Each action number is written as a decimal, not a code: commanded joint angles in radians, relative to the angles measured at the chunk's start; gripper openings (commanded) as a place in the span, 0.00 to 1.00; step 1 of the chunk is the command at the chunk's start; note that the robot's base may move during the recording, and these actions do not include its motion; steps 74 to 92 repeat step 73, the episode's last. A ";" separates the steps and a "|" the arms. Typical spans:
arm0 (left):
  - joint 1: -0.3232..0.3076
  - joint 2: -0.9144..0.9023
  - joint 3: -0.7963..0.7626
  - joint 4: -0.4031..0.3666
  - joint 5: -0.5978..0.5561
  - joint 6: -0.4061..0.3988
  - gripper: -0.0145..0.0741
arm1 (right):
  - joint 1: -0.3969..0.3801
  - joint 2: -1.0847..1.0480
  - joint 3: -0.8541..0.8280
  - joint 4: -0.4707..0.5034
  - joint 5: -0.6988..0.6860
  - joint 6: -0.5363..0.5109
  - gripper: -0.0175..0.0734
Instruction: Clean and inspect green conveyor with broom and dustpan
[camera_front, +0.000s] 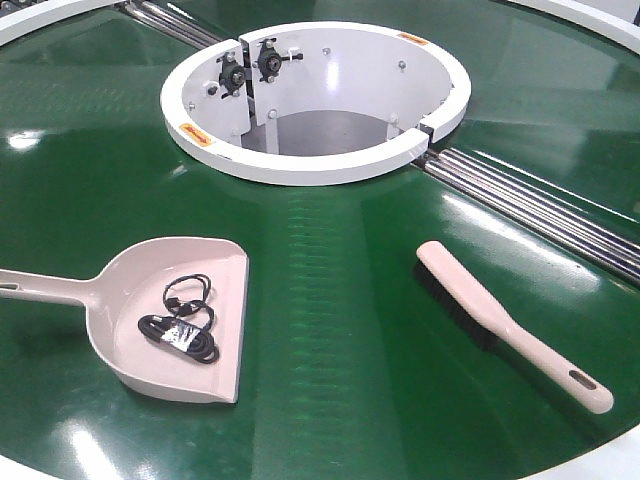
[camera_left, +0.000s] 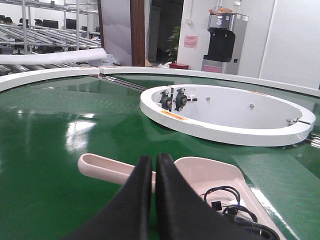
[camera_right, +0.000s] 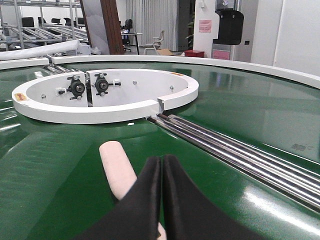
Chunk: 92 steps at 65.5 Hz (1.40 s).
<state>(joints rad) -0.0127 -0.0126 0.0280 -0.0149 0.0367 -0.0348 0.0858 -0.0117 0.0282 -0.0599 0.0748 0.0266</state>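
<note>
Beige plastic broom (camera_front: 500, 320) and dustpan (camera_front: 180, 310) lie well apart on the glossy conveyor (camera_front: 330, 290); both look light, stiff, likely to skid. Best taken mid-handle. Left fingers (camera_left: 154, 165) and right fingers (camera_right: 161, 167) are closed, empty.

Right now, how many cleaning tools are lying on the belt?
2: the dustpan at front left with a black cable in it, and the brush at front right. Nothing seems hidden.
</note>
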 joint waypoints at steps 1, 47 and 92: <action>-0.001 -0.014 0.009 -0.001 -0.071 -0.007 0.16 | -0.001 -0.011 0.003 -0.013 -0.084 -0.001 0.18; -0.001 -0.014 0.009 -0.001 -0.071 -0.007 0.16 | -0.001 -0.011 0.003 -0.013 -0.082 -0.001 0.18; -0.001 -0.014 0.009 -0.001 -0.071 -0.007 0.16 | -0.001 -0.011 0.003 -0.013 -0.082 -0.001 0.18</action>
